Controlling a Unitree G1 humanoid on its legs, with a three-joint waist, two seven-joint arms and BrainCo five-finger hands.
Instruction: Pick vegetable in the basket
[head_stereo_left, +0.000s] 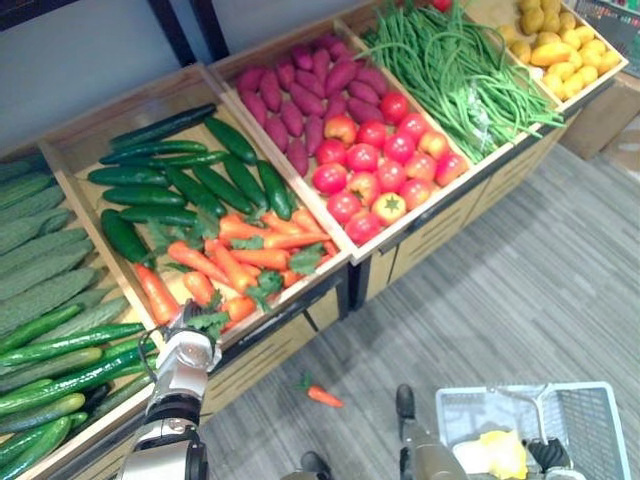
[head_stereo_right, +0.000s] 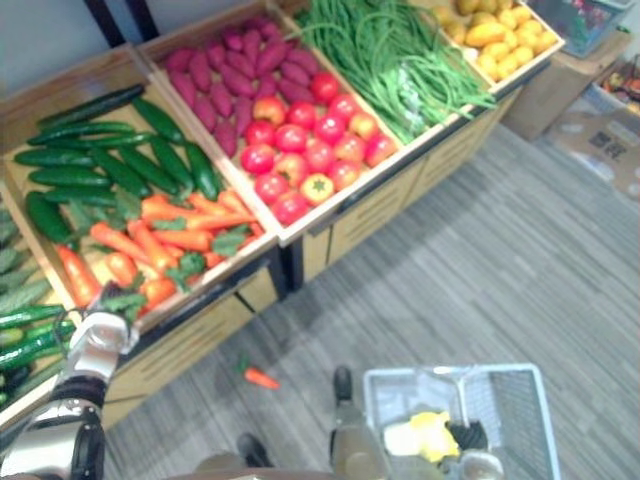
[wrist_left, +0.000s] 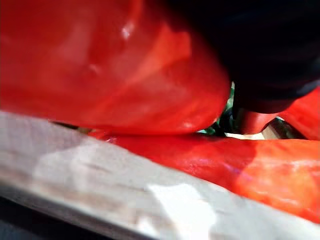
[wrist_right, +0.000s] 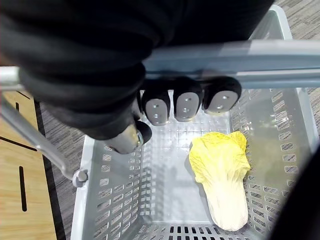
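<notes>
Left robot hand (head_stereo_left: 186, 350) at the near carrots (head_stereo_left: 235, 262); its grip cannot be told. Right robot hand (wrist_right: 186, 104) curled round the handle (wrist_right: 250, 57) of the basket (wrist_right: 105, 200); yellow cabbage (wrist_right: 220, 175) inside.

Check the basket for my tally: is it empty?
No, a yellow-white cabbage lies on the floor of the basket, whose handle the right hand grips.

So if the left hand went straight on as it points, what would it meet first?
Most likely the carrots: the left hand is at the front edge of their crate, pointing into the pile. Whether it touches them yet is unclear.
</notes>
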